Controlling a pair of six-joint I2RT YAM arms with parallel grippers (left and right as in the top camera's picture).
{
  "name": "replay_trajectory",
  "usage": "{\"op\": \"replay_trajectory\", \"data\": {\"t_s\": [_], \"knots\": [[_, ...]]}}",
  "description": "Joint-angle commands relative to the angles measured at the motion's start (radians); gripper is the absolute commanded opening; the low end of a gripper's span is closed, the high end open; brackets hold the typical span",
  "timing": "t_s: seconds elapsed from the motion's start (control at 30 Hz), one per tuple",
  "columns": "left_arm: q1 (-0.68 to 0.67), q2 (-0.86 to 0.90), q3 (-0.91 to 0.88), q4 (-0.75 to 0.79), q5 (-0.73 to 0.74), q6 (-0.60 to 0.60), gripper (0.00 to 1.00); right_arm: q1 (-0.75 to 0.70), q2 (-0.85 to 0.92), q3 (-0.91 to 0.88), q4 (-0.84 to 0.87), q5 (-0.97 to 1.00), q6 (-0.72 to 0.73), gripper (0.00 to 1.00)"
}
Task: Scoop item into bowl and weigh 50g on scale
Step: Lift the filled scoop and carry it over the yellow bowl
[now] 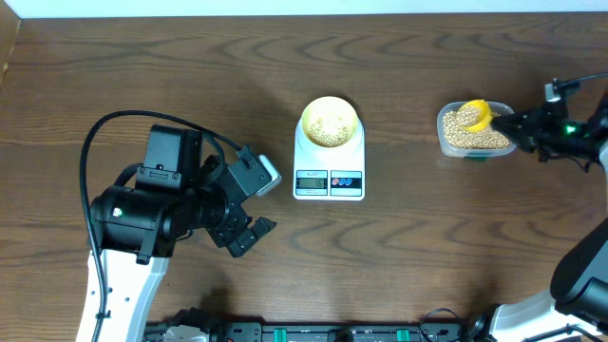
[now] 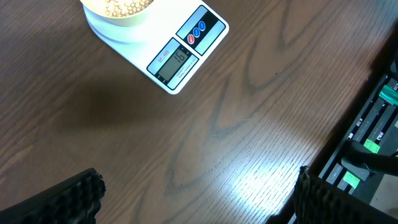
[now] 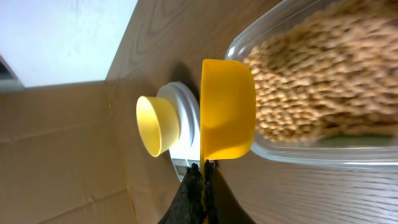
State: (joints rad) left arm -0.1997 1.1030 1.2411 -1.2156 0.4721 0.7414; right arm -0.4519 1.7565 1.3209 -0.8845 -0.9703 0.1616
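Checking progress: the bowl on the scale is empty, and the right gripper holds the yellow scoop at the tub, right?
No: the bowl on the scale already holds beans, per the overhead view. The right gripper does hold the scoop at the tub.

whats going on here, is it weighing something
Yes. The right gripper is shut on the handle of a yellow scoop, held at the tub of beans on the right. In the middle, the bowl sits on the scale with some beans already in it. The display looks like 16, short of 50. The left gripper hangs open over bare table, holding nothing.
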Motion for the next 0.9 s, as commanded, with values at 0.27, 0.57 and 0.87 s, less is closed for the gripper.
{"op": "replay_trajectory", "data": {"t_s": [0.27,0.57,0.87], "knots": [[0.004,-0.006,0.019,-0.003,0.002,0.018,0.99,0.216,-0.016,0.007,0.068,-0.047,0.109,0.01],[0.004,-0.006,0.019,-0.003,0.002,0.018,0.99,0.35,-0.016,0.007,0.203,-0.046,0.239,0.01],[0.004,-0.006,0.019,-0.003,0.002,0.018,0.99,0.471,-0.016,0.007,0.289,-0.046,0.264,0.01]]}}
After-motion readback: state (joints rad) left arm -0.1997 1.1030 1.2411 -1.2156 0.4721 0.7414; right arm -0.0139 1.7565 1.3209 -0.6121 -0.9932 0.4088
